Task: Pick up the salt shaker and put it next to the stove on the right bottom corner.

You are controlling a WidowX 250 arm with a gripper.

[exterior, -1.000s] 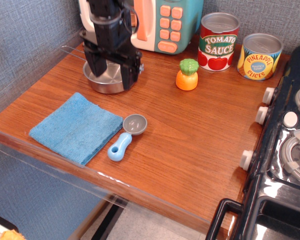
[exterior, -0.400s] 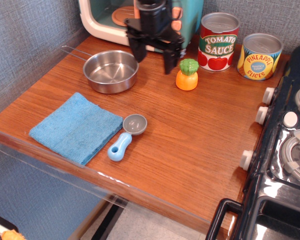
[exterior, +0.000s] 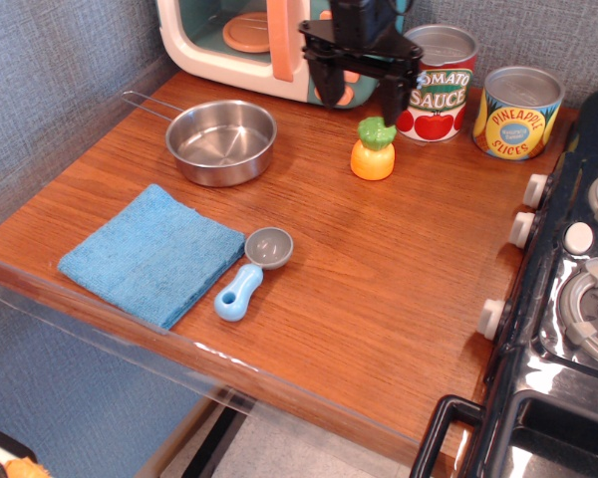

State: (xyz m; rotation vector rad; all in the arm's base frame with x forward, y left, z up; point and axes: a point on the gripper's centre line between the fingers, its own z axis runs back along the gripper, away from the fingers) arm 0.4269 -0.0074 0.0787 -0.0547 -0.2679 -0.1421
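The salt shaker [exterior: 373,149], with a round orange body and a bumpy green cap, stands upright on the wooden table in front of the tomato sauce can. My black gripper [exterior: 362,101] hangs just above and behind it, a little to the left, with its two fingers spread wide and nothing between them. Its right finger [exterior: 394,98] ends just above the shaker's cap. The glossy black stove [exterior: 568,329] with white-grey knobs fills the right edge of the view, its black front handle [exterior: 441,430] at the bottom.
A tomato sauce can [exterior: 435,84] and a pineapple slices can [exterior: 518,112] stand behind the shaker. A white-and-teal toy microwave [exterior: 259,45] is at the back, a steel pan [exterior: 221,141] to the left, a blue cloth [exterior: 151,252] and a blue-handled scoop [exterior: 252,273] in front.
My gripper has moved from over the steel pan rightwards along the back of the table to just above the salt shaker. The objects on the table have not moved.
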